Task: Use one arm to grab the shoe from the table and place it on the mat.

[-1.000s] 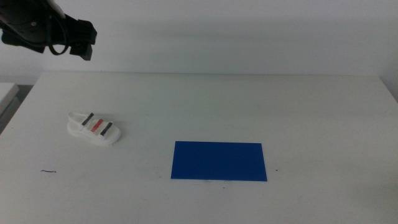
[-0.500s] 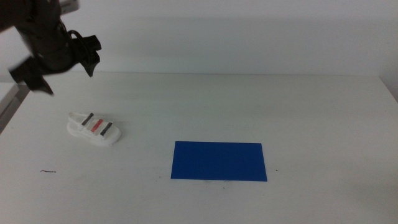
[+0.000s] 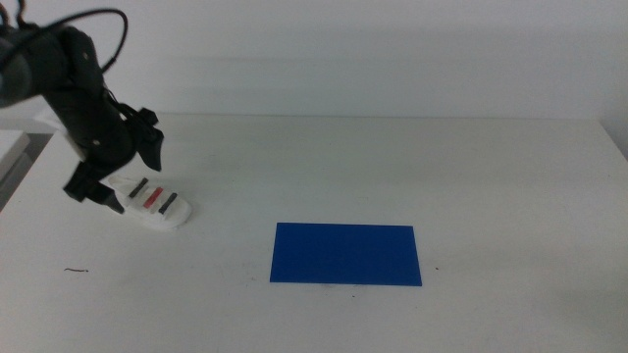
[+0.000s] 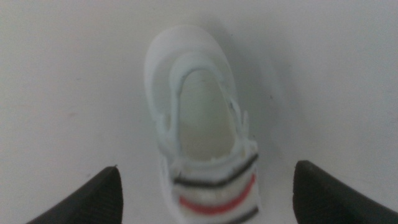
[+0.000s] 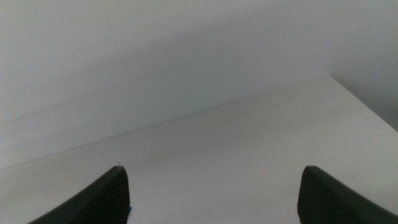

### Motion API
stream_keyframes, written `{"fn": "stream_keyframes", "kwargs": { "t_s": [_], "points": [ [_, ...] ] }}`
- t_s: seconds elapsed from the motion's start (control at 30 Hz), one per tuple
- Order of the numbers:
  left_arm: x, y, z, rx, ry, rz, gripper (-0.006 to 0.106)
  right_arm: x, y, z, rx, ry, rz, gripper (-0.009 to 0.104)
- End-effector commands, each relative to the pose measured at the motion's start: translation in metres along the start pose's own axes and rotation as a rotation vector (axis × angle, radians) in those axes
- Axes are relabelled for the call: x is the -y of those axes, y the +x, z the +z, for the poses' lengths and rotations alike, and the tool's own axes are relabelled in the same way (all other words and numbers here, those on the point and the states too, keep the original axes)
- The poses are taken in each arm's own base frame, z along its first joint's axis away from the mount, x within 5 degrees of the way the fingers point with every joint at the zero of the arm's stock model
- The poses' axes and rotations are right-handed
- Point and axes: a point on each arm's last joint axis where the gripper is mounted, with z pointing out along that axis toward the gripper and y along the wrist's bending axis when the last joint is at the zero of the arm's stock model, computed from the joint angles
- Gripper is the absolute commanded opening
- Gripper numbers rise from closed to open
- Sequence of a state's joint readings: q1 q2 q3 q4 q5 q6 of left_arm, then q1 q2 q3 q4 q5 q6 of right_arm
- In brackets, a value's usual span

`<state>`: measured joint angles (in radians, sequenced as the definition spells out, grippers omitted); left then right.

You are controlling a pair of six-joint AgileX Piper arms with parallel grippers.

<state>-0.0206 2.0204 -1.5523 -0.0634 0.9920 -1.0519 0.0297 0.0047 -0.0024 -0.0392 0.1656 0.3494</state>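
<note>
The white shoe [image 3: 152,203] with two dark grey straps and one red strap lies on the white table [image 3: 392,157] at the left. My left gripper [image 3: 110,181], on the black arm [image 3: 69,78], is open and hangs just over the shoe's heel end. In the left wrist view the shoe [image 4: 202,124] lies between the two wide-apart jaws of my left gripper [image 4: 208,196]. The dark blue mat [image 3: 345,253] lies flat right of the shoe, near the table's middle. My right gripper [image 5: 214,193] is open, away from the scene, and does not show in the middle view.
A small dark scratch mark [image 3: 77,270] is on the table in front of the shoe. The table's left edge runs close behind the arm. The right wrist view shows only bare tabletop [image 5: 249,155] and a pale wall.
My left arm has swung down from high at the back left to just above the shoe. The shoe and the mat have not moved.
</note>
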Motion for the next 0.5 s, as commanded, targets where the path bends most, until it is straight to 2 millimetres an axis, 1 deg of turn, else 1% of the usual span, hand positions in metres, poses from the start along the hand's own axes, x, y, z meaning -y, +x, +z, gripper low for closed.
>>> {"fn": "stream_keyframes", "kwargs": {
  "t_s": [0.0, 0.1, 0.17, 0.2, 0.27, 0.33, 0.37, 0.43, 0.47],
  "points": [
    [0.004, -0.002, 0.010, 0.002, 0.015, -0.013, 0.094, 0.000, 0.000, 0.000, 0.010, -0.002, -0.014, 0.079],
    [0.005, -0.003, 0.024, 0.000, 0.010, -0.010, 0.091, 0.000, 0.000, 0.000, 0.010, -0.002, -0.014, 0.079],
    [0.005, -0.004, 0.027, 0.002, 0.010, -0.005, 0.085, 0.000, 0.000, 0.000, 0.010, -0.002, -0.014, 0.079],
    [0.005, -0.004, 0.028, 0.002, 0.007, -0.004, 0.080, 0.000, 0.000, 0.000, 0.010, -0.002, -0.014, 0.079],
    [0.005, -0.005, 0.028, 0.008, 0.004, -0.004, 0.066, 0.000, 0.000, 0.000, 0.010, -0.002, -0.014, 0.079],
    [0.005, -0.005, 0.027, 0.009, 0.006, -0.023, 0.046, 0.000, 0.000, 0.000, 0.010, -0.002, -0.014, 0.079],
    [0.005, -0.004, 0.026, 0.004, 0.011, -0.032, 0.038, 0.000, 0.000, 0.000, 0.010, -0.002, -0.014, 0.079],
    [0.007, 0.003, 0.020, -0.028, 0.022, -0.043, 0.019, 0.000, 0.000, 0.000, 0.010, -0.002, -0.014, 0.079],
    [0.009, 0.007, 0.017, -0.038, 0.026, -0.042, 0.011, 0.000, 0.000, 0.000, 0.010, -0.002, -0.014, 0.079]
  ]
}}
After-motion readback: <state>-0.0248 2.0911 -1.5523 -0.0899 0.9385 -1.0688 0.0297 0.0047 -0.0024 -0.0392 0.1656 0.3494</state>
